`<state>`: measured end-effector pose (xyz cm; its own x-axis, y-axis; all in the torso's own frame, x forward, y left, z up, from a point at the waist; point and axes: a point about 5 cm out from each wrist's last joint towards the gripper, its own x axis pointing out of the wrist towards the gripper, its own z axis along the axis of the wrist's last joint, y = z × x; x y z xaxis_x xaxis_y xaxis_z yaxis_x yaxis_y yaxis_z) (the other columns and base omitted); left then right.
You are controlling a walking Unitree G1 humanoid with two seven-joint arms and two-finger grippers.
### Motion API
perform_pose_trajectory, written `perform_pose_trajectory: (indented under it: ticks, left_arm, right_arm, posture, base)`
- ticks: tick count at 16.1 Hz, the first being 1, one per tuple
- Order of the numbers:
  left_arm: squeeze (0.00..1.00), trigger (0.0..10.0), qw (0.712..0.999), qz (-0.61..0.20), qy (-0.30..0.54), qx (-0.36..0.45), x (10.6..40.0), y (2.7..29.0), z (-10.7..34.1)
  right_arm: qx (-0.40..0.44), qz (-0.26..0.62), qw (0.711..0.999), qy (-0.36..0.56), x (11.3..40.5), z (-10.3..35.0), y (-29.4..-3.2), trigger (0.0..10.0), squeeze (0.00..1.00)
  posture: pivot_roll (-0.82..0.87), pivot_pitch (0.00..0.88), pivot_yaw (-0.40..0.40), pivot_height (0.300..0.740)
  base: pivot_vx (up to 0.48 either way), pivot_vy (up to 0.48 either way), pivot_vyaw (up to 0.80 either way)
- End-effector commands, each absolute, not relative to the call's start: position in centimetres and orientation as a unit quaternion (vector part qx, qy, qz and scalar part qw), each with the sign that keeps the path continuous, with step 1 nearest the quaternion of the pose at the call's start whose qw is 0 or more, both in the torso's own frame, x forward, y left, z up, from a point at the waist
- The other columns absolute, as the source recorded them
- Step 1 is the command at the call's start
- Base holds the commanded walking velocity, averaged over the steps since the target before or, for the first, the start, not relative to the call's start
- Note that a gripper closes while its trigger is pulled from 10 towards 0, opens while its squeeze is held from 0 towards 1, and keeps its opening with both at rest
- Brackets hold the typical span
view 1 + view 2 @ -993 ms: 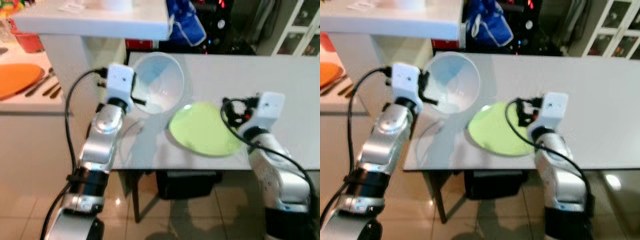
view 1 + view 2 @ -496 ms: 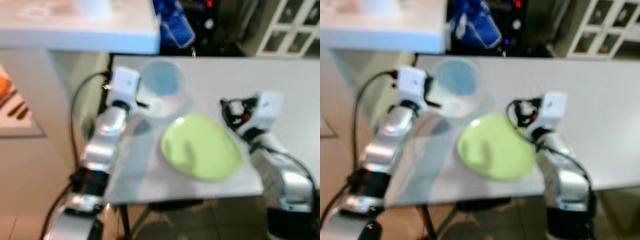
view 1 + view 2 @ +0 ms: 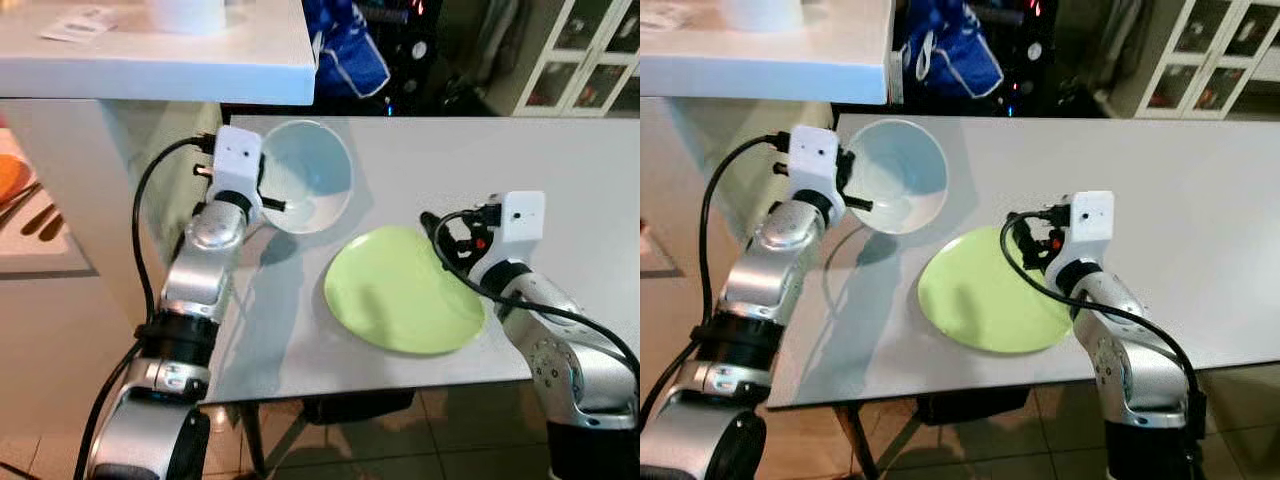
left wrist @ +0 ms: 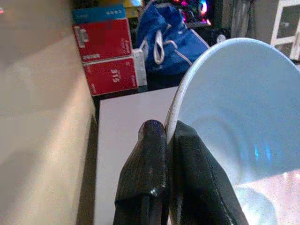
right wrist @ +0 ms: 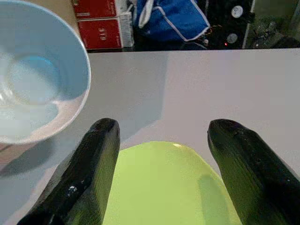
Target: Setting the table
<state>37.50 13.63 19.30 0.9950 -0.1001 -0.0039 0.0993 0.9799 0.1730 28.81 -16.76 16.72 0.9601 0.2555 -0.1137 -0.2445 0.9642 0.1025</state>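
A pale blue bowl [image 3: 310, 185] hangs tilted over the left part of the grey table [image 3: 570, 160]. My left gripper [image 4: 168, 133] is shut on its near rim, one finger inside and one outside. The bowl's shadow falls on the table beneath it. A light green plate [image 3: 395, 290] lies flat on the table near the front edge, to the right of the bowl. My right gripper [image 5: 164, 126] is open just over the plate's right side, with nothing between its fingers [image 5: 89, 164].
A white counter [image 3: 150, 60] overhangs the table's left end. Cutlery [image 3: 40, 220] lies on a lower surface at the far left. A blue bag [image 3: 350, 50] and red boxes [image 4: 108, 56] sit behind the table. A white cabinet [image 3: 590, 50] stands at the back right.
The camera has shifted and the picture has sharpened. The left gripper still holds the bowl by its rim. The right gripper stays over the plate.
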Motion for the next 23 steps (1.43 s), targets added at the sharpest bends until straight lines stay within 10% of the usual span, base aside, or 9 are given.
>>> perform_pose_trajectory:
  ticks: [1,23]
  left_arm:
    - [0.0,10.0,0.996,-0.043,-0.009,0.079,38.1,13.6,20.2]
    - [0.0,10.0,0.971,0.02,0.183,-0.154,39.7,16.2,15.5]
  right_arm:
    - [0.042,0.149,0.986,0.063,28.5,17.1,-16.3,10.0,0.0]
    - [0.054,0.175,0.977,0.109,26.2,16.2,-15.1,10.0,0.0]
  posture:
    - [-0.04,0.0,-0.028,0.74]
    - [-0.04,0.0,-0.057,0.74]
  base:
    - [0.0,0.0,0.0]
    - [0.0,0.0,0.0]
